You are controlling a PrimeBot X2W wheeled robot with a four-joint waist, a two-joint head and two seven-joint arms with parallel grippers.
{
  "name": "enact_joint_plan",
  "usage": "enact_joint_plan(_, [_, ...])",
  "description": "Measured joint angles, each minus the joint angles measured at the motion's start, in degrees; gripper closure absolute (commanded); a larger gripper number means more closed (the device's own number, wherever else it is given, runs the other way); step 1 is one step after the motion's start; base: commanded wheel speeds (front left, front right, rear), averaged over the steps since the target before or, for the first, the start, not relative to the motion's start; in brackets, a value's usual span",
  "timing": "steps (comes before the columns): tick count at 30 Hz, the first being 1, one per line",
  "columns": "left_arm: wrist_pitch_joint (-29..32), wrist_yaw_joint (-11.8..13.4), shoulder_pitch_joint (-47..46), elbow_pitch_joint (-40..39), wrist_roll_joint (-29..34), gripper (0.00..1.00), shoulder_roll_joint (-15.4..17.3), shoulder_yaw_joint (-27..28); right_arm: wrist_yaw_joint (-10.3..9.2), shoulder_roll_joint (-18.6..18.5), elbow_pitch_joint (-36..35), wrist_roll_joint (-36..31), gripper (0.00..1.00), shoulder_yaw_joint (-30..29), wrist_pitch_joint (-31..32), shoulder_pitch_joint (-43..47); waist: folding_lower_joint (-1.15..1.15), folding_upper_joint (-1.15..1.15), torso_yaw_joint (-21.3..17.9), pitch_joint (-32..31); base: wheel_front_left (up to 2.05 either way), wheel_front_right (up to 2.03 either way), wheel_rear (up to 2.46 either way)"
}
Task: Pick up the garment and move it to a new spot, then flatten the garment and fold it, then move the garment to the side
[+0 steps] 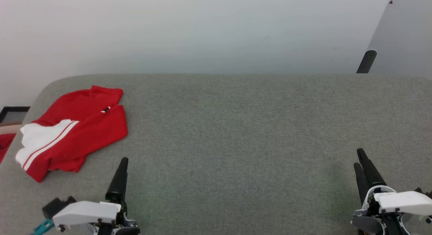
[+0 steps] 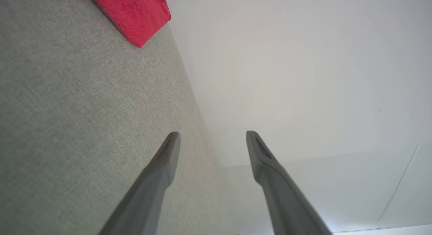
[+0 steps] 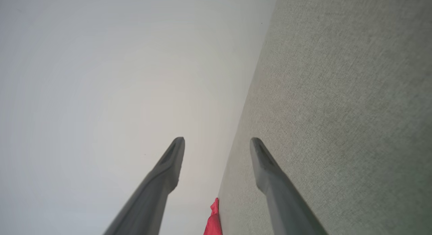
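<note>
Spreading wide, grey fabric surface (image 1: pixel 236 127) — pale wall (image 1: pixel 202 25) behind, garment (image 1: pixel 84 127) far left.

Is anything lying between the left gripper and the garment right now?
No. The head view shows a bare stretch of grey fabric surface between the left gripper and the garment.

a grey woven surface (image 1: pixel 243 133) with a rounded far left corner runs up to a plain white wall (image 1: pixel 202 29). a dark post (image 1: pixel 366 61) rises beside a pale panel (image 1: pixel 405 35), upper right. soft, even light.
</note>
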Motion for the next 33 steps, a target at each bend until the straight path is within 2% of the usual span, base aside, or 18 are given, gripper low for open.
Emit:
enact_joint_plan(7, [-1.85,0.43,-1.82,1.33,6.97,0.0,1.45,-1.49,0.0,-1.49,1.45,-5.56,0.0,2.69,-1.74,-2.27,0.0,0.0,0.02,-0.07,0.0,0.0,0.0])
enact_joint_plan(17, [-3.97,1.41,-3.23,1.27,20.16,0.0,3.15,-2.94,0.0,-4.21,3.8,-14.35,0.0,6.94,-4.16,-5.34,0.0,0.0,0.09,-0.1,0.0,0.0,0.0])
enact_joint_plan(33, [-6.98,1.65,-5.03,2.59,37.09,0.0,5.26,-5.43,0.0,-6.86,8.9,-32.74,0.0,11.31,-7.64,-10.26,0.0,0.0,0.07,-0.24,0.0,0.0,0.0])
